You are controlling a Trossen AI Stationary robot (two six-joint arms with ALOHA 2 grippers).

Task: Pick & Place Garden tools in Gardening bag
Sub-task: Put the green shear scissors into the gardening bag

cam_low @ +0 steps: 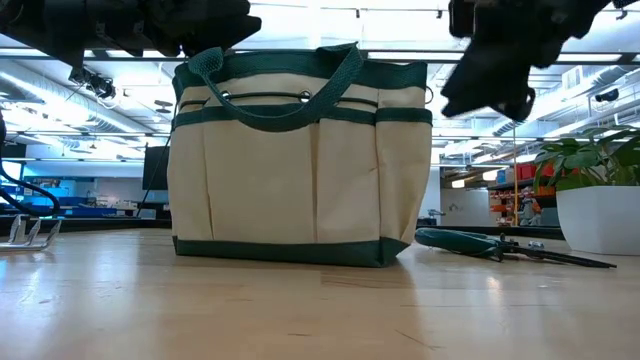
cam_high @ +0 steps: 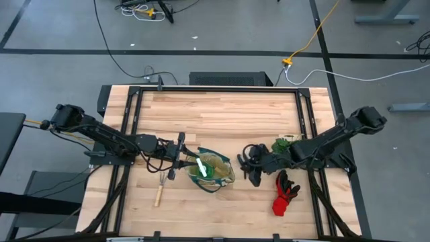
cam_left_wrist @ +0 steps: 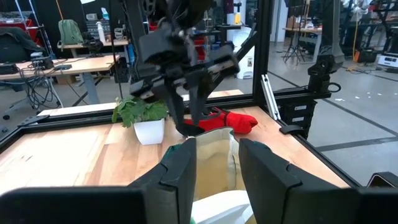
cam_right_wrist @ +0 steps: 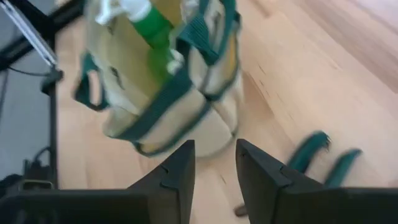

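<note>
1. I see the wooden butcher-block table (cam_high: 222,111) with a black metal frame (cam_high: 132,107) running along its edges.
2. A leafy green plant in a white pot (cam_left_wrist: 148,123) stands on the table near its right side; in the low view the pot (cam_low: 600,218) sits at the right edge of the picture.
3. On the grey floor beyond the table I see a yellow cable (cam_high: 316,33) and a black cable (cam_high: 111,50).
4. Through the left wrist view I see a workbench (cam_left_wrist: 68,64) in the room behind, with a green backpack (cam_left_wrist: 69,31) on it.
</note>
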